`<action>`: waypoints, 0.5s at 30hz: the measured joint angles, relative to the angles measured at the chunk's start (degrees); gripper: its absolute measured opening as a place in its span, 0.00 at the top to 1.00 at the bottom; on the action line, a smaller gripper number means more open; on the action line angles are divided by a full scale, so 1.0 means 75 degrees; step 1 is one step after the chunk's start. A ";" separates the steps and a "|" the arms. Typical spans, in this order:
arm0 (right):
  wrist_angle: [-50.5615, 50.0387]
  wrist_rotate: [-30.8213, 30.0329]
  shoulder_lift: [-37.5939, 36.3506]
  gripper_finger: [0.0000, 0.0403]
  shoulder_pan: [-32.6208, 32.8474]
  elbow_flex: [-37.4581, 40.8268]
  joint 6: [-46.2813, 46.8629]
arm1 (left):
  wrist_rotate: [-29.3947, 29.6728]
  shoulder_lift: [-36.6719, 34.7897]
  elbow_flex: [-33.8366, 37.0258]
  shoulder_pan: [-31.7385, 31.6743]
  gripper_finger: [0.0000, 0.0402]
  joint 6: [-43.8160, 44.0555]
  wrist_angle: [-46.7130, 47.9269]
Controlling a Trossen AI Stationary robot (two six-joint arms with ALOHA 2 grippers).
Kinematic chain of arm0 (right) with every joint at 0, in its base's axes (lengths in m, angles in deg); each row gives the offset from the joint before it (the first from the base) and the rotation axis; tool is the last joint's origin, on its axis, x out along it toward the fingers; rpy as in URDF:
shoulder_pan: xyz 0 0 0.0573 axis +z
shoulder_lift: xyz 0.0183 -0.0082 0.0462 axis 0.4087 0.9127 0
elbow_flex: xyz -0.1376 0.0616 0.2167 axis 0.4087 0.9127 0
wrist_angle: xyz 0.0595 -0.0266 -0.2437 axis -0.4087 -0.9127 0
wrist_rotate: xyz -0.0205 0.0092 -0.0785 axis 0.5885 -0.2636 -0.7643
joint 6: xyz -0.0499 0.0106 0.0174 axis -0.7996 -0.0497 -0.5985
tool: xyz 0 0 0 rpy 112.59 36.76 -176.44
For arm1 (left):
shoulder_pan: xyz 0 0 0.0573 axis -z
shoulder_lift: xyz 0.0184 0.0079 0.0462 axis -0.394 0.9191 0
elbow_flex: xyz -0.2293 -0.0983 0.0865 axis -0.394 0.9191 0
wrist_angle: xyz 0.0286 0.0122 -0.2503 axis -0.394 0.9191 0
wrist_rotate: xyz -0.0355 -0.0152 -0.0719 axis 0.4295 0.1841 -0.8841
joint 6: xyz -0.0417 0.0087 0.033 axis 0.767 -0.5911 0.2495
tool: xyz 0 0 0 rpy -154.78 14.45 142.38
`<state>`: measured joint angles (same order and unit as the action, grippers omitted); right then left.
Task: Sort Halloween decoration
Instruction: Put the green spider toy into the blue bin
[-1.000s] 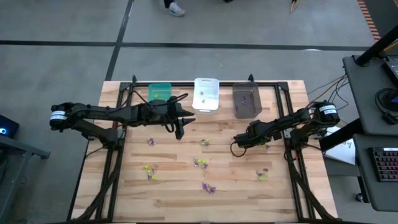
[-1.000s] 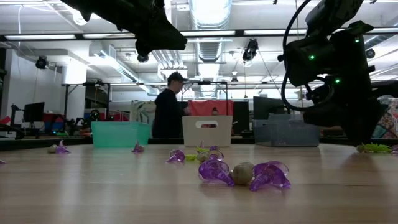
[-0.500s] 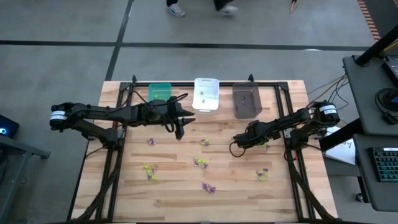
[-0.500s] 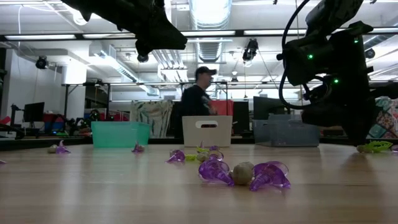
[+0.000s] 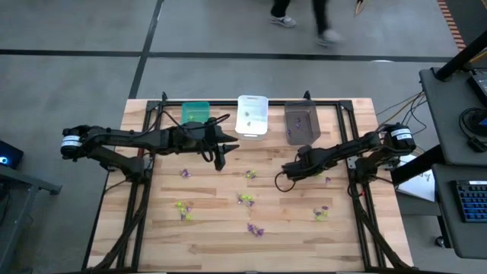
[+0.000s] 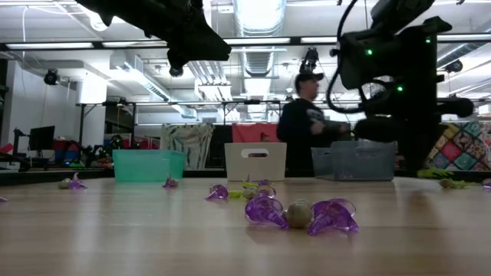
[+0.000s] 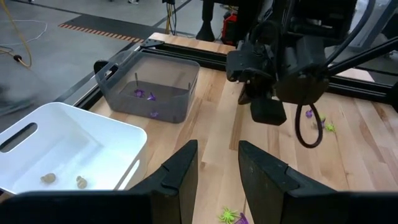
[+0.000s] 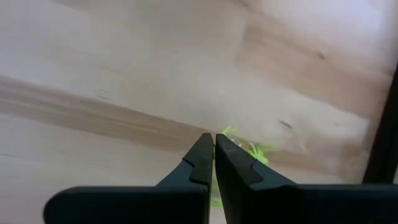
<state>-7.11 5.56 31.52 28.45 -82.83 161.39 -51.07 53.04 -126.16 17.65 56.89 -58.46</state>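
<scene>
Trinket, tiny spiky yellow-green plastic [image 8: 249, 151]: light, stiff; pinch by a spike. Right tool [image 8: 214, 163] closed on it, lower centre.

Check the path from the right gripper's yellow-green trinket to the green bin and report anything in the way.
The right gripper is shut on a yellow-green trinket right of table centre. The green bin sits at the far left of the bin row. The left gripper hovers in front of that bin, across a direct line.
</scene>
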 joint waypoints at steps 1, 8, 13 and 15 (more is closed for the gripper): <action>0.0055 -0.0095 -0.0001 0.98 0.0020 -0.0053 -0.0105 | 0.0000 0.0001 0.0000 -0.0001 0.76 0.0000 0.0000; 0.1117 -0.0589 -0.0307 0.98 0.0282 -0.0112 -0.0751 | -0.0003 -0.0002 0.0000 -0.0001 0.76 0.0000 0.0003; 0.1559 -0.1021 -0.0918 0.98 0.0608 0.0022 -0.0966 | -0.0003 -0.0002 0.0000 0.0002 0.76 0.0000 0.0003; 0.1683 -0.1250 -0.1216 0.98 0.0761 0.0155 -0.1003 | -0.0003 -0.0002 0.0000 -0.0001 0.76 0.0000 0.0006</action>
<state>5.52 -3.81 22.40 34.15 -81.67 153.87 -51.09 53.02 -126.16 17.64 56.89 -58.42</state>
